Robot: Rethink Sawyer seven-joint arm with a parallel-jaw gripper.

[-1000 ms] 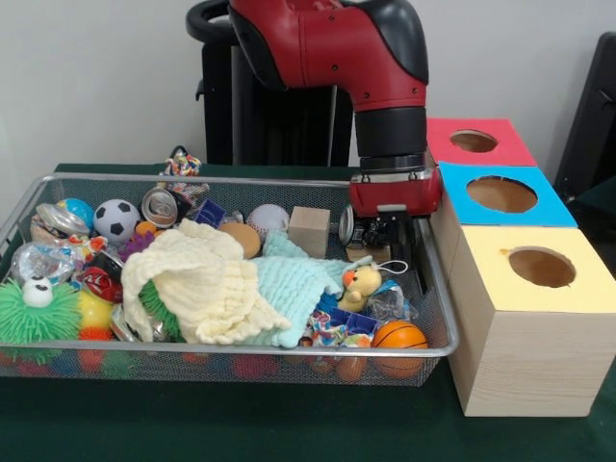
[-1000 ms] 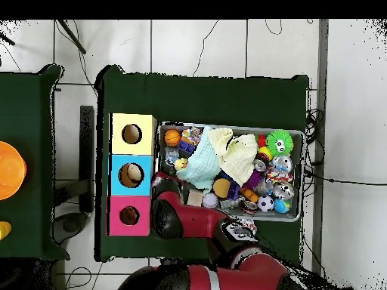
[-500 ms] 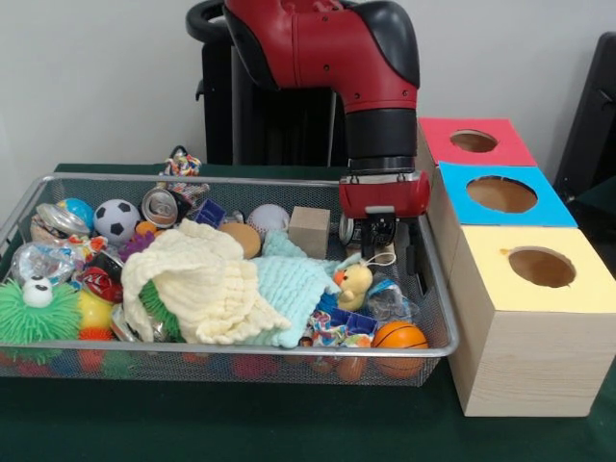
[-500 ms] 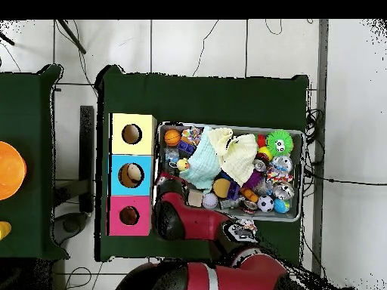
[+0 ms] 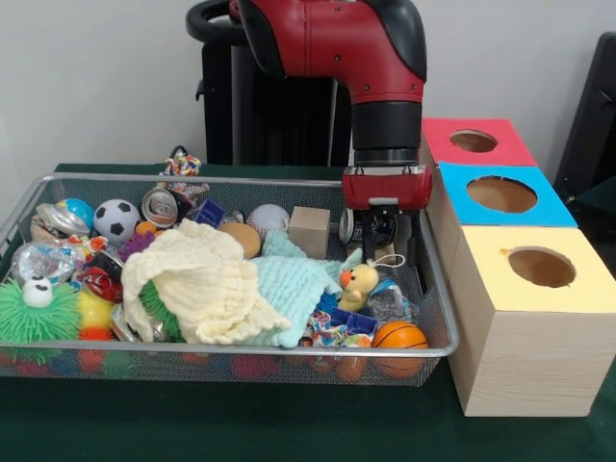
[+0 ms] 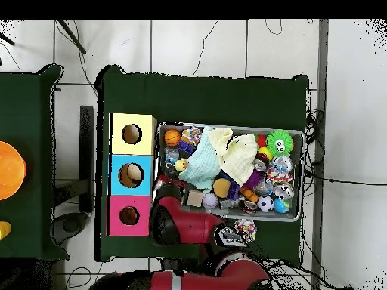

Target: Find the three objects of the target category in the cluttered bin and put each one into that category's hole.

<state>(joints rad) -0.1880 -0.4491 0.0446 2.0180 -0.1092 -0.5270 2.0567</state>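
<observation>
At the bin's far right corner, your gripper (image 5: 385, 241) hangs just above the clutter; it is open. Just near of it sits the yellow duck toy (image 5: 359, 285), beside the mint cloth (image 5: 294, 284). The wire bin (image 5: 241, 353) stands against the three boxes, the blue box (image 5: 500, 197) in the middle.

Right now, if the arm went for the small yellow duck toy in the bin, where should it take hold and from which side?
Probably around the yellow duck toy's round head, coming straight down. It sits upright on top of the clutter beside the mint green cloth, its head exposed while its body is wedged among wrappers. The gripper hangs just behind it.
</observation>
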